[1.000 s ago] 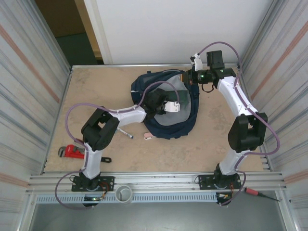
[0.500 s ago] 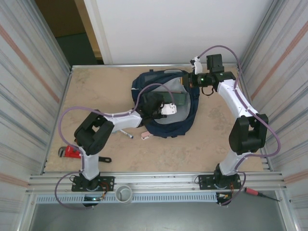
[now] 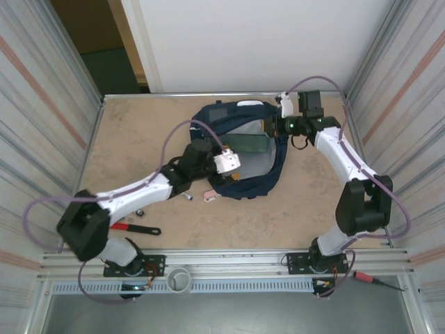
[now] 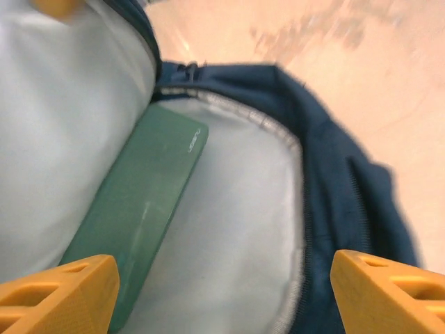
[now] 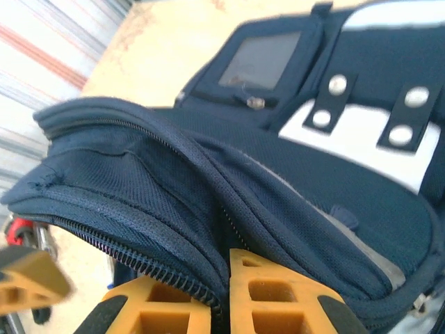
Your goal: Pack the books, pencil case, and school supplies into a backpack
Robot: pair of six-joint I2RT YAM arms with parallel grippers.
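Now, flat dark green volume (image 4: 142, 209) lies inside navy fabric backpack (image 3: 270, 172).
Left gripper (image 4: 222, 296) spread empty just above it; right gripper (image 5: 208, 306) clenches backpack rim.

green book (image 3: 249, 144) lies inside the open backpack (image 3: 261, 181); left hand (image 3: 235, 158) above it; right hand (image 3: 277, 126) at its rim

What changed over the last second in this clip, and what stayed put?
The left gripper opened and backed toward the near-left rim of the backpack, its arm stretching out low, leaving the green book lying inside. The right gripper stayed clamped on the backpack's edge, and the pink eraser stayed on the table.
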